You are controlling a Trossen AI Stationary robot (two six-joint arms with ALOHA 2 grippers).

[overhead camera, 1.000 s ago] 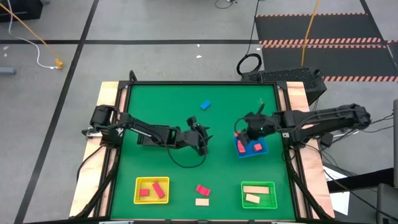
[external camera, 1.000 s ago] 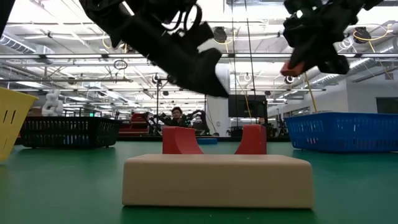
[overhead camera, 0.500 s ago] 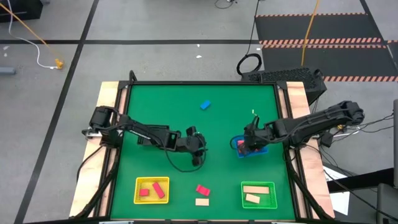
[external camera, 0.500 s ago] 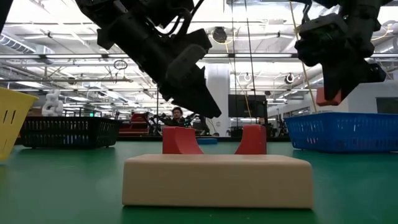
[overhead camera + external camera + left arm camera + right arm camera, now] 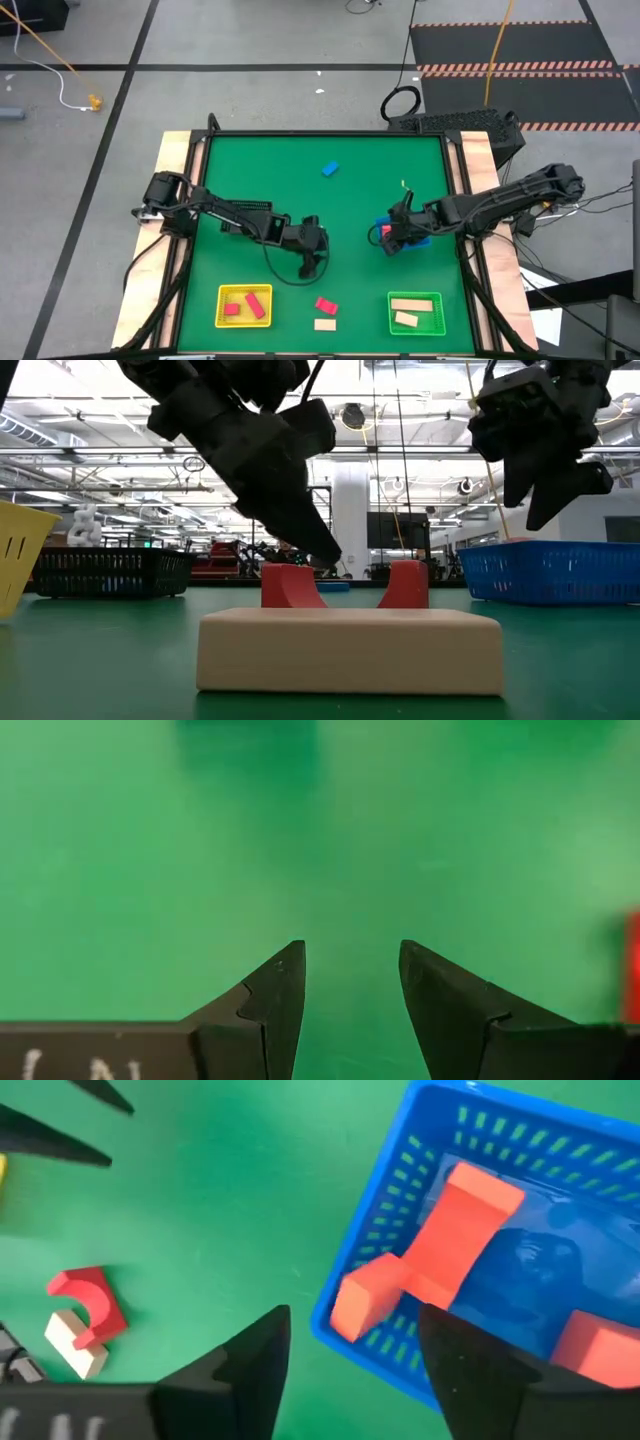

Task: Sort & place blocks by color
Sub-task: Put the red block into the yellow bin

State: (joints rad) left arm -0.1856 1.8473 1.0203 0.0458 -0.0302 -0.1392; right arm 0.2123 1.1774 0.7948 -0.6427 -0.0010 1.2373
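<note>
My right gripper (image 5: 345,1345) hangs open and empty over the near edge of the blue tray (image 5: 400,1200). The worry: a salmon block (image 5: 362,1298) sits propped on that tray's rim, leaning against a longer salmon bar (image 5: 455,1230), and I judge a nudge could tip it out onto the green mat (image 5: 250,170). My left gripper (image 5: 350,985), narrowly open and empty, hovers low at mid-table near the red arch block (image 5: 326,305) and cream block (image 5: 324,324).
</note>
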